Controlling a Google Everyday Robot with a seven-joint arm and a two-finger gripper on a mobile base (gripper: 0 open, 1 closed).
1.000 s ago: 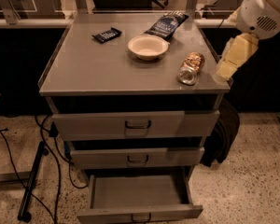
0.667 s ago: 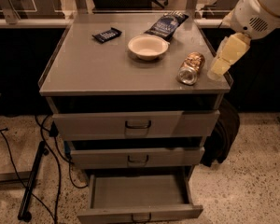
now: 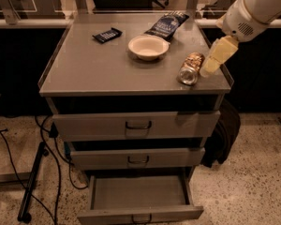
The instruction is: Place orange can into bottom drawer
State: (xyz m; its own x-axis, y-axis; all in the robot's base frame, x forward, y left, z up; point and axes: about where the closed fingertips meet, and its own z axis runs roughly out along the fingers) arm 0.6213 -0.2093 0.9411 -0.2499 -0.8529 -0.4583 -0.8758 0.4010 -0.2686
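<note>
- Orange can: shiny metal, mottled gold-brown, with a silver end.
- Gripper, just beside the can at the right edge of the cabinet top: pale, smooth plastic.
- Bottom drawer: matt grey metal.
- Bowl: smooth and white.

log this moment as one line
gripper: beside can, on its right | can: lying on cabinet top, ungrasped | bottom drawer: open | next: likely grasp can

On the flat grey metal cabinet top in the upper middle of the frame you have a small dark wrapped bar at upper left, a dark blue snack bag behind a round white bowl, and a shiny orange-gold can on its side at right, the pale yellow gripper just beside it.
</note>
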